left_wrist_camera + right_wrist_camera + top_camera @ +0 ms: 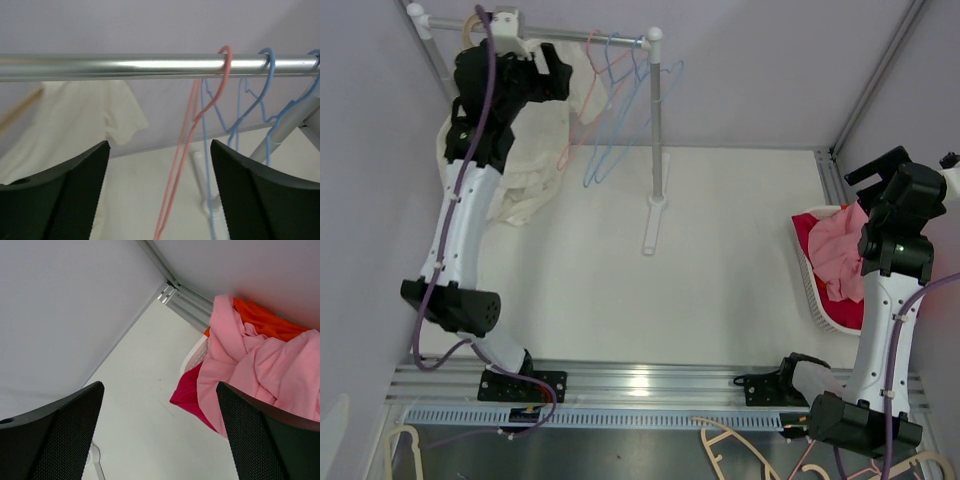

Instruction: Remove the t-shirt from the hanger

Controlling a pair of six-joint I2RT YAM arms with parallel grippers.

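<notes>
Found left claw [159, 150] released beside cream fabric t-shirt [542, 165], far-left corner of counter [720, 260]; right claw [160, 387] released too. Risk of snagging neighbouring pink wire hanger [229, 57] instead.

left arm [460, 225]: stretched up to far left | left tool [159, 197]: fingers held wide apart | right arm [888, 300]: stretched forward along right side | right tool [160, 432]: fingers held wide apart
</notes>
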